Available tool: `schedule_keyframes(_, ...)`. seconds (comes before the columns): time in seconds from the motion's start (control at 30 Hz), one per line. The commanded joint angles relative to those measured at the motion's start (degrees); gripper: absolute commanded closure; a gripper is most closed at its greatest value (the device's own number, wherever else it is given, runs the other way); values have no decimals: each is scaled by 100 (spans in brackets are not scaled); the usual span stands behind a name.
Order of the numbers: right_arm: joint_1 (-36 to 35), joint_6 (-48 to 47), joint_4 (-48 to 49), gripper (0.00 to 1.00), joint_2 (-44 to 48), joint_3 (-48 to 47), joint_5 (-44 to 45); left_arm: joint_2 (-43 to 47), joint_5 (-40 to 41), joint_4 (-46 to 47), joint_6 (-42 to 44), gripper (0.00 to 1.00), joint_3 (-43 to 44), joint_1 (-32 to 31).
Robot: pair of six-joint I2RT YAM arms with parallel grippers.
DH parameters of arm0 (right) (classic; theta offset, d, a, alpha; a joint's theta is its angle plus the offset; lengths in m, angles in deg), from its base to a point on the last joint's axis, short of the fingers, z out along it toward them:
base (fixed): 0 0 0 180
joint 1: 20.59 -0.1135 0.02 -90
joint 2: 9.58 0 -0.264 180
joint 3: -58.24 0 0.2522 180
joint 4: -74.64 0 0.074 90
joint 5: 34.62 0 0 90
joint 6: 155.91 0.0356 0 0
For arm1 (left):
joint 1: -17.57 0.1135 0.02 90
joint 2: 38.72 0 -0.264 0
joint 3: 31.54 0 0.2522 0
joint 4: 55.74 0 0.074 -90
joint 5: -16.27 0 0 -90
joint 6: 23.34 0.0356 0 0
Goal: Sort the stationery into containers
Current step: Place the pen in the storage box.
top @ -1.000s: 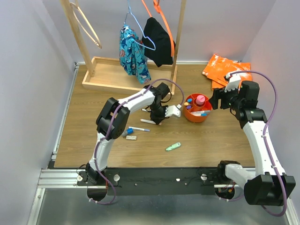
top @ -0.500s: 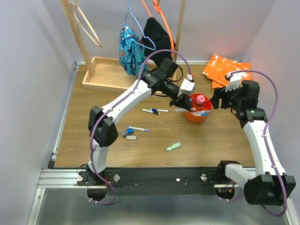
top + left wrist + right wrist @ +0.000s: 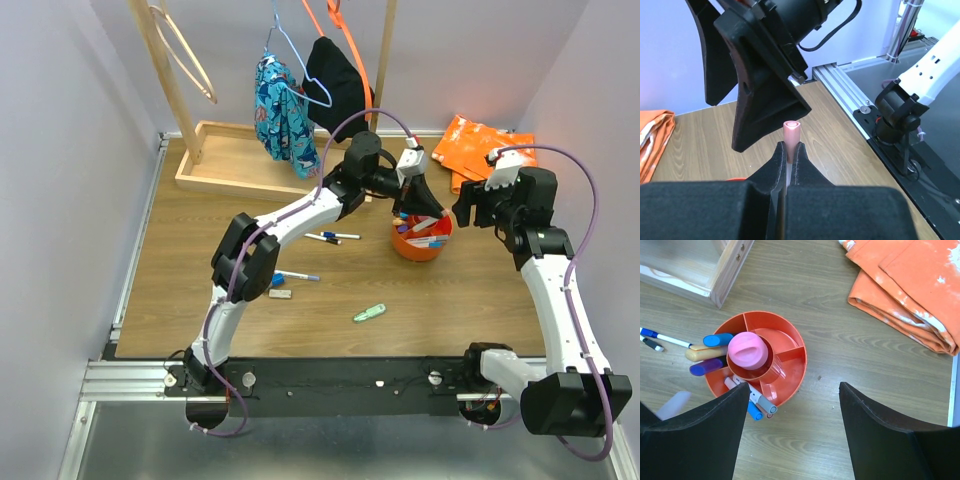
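The left gripper point(image 3: 789, 146) was held above the far rim of the round orange cup point(image 3: 420, 246), pressed together on a thin pink-tipped pen point(image 3: 791, 127) that stood out past the black fingertips. The right gripper point(image 3: 792, 390) was kept to the right of the cup and apart from it, its dark, smooth fingers spread wide with nothing between them.

The cup, of glossy plastic with thin inner dividers, was seen from the right wrist with its right-hand compartments bare point(image 3: 786, 342). A pink domed cap point(image 3: 747, 349) filled the centre well. Chunky highlighters point(image 3: 707, 354) in blue, yellow and purple were packed into the left compartment, and thin capped pens point(image 3: 759, 404) leaned over the near rim.

On the wood-grain surface point(image 3: 460, 300), open room was left near and to the right of the cup. Two slim pens point(image 3: 331, 237) lay to its left, a blue-capped pen point(image 3: 297, 275) nearer and further left, and a mint-green piece point(image 3: 369, 313) nearer to the front edge, well apart from everything else. A folded orange cloth point(image 3: 910, 295) lay beyond the cup to the right, and a square-edged wooden tray point(image 3: 715, 282) beyond it to the left.
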State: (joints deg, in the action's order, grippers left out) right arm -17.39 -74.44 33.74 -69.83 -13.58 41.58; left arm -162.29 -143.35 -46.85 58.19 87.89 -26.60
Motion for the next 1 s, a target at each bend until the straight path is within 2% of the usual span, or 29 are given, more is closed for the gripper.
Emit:
schedule_keyframes(0.0,-13,80,-108,20,5,-135,123,-220,-34,295,-77,100,261,-31)
schedule_keyframes(0.2,-13,63,-81,20,-83,-135,97,-317,116,-753,1047,100,279,-31)
schedule_keyframes(0.43,-21,45,-64,20,-57,-100,132,-484,142,-1104,1541,100,331,-40)
schedule_keyframes(0.97,-13,-43,-143,20,4,-74,185,-818,274,-920,1620,100,332,-286)
